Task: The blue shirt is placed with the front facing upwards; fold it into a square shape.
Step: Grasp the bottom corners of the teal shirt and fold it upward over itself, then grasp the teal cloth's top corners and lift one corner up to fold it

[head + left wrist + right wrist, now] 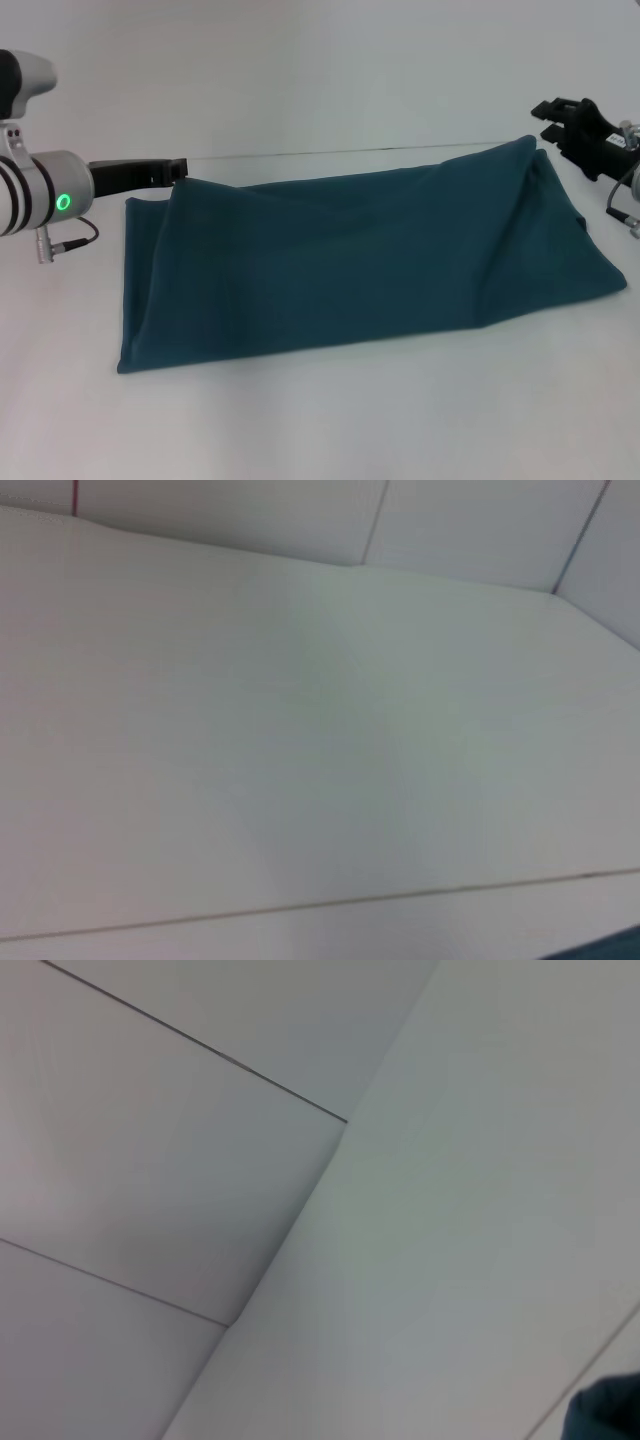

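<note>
The blue shirt (350, 260) lies on the white table as a long folded band running from left to right, plain teal side up, with no print or collar showing. Its right end is bunched and slightly raised. My left gripper (180, 168) hovers at the shirt's far left corner, pointing toward it. My right gripper (545, 118) stands open just beyond the shirt's far right corner, holding nothing. A sliver of the shirt (615, 948) shows in the left wrist view, and a dark corner of the shirt (608, 1410) in the right wrist view.
The white table (330, 420) stretches in front of the shirt. A thin seam (350, 150) runs across the surface just behind the shirt. Pale wall panels (150, 1160) fill the left part of the right wrist view.
</note>
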{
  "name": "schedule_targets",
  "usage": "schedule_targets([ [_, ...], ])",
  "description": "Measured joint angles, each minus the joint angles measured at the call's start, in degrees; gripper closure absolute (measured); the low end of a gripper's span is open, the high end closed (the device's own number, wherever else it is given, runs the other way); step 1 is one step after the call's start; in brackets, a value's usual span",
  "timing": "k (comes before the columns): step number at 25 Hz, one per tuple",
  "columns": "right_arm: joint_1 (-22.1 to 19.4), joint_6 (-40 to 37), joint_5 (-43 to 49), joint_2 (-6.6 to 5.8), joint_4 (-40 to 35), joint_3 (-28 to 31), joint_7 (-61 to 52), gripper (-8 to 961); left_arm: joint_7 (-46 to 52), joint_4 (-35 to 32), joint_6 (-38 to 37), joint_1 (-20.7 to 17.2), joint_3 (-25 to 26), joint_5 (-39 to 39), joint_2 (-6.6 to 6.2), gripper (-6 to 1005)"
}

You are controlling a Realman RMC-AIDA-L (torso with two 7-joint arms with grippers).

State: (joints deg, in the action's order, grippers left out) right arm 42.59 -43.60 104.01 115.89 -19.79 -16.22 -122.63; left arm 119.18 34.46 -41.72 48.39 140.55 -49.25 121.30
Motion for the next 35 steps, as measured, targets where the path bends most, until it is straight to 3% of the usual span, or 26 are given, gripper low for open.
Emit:
schedule_targets([
  [5, -0.48, -0.22, 0.18, -1.68, -0.32, -0.41, 0.49, 543, 0.28, 0.68, 0.86, -0.94, 0.28, -0.1, -0.42, 677],
  [10, -2.14, -2.16, 1.6, -2.57, -3.8, -5.98, 7.29, 435, 1.55, 6.32, -2.9, -4.82, 0.0, 0.0, 0.09, 571],
  [13, -4.06, -5.63, 1.38, -1.85, -6.95, -7.32, 12.43, 357, 4.63, 12.38, -9.81, -8.19, -1.36, 0.32, 0.57, 507],
  [15, -5.73, -7.24, 1.27, -0.63, -9.39, -7.39, 13.67, 300, 6.14, 17.35, -13.54, -11.21, -3.27, 0.45, 1.43, 464],
  [17, -6.76, -7.72, 1.12, -0.16, -10.21, -7.35, 13.68, 244, 8.27, 21.6, -16.04, -13.76, -5.95, 0.68, 2.18, 421],
  [19, -7.55, -8.16, 1.06, -0.01, -10.15, -7.35, 13.69, 244, 13.37, 23.9, -19.08, -15.02, -8.76, 2.19, 1.55, 377],
  [24, -8.63, -9.73, 1.27, 0.09, -9.95, -7.4, 13.71, 243, 24.24, 22.58, -24.43, -12.97, -11.21, 8.35, -1.43, 268],
  [29, -9.0, -10.24, 1.38, 0.29, -9.87, -7.62, 13.72, 243, 29.25, 17.61, -24.42, -8.92, -11.03, 15.18, -2.5, 117],
  [35, -9.26, -10.41, 1.43, 0.38, -9.87, -8.24, 13.42, 243, 30.35, 12.39, -20.41, -6.11, -11.17, 19.38, -2.69, 117],
])
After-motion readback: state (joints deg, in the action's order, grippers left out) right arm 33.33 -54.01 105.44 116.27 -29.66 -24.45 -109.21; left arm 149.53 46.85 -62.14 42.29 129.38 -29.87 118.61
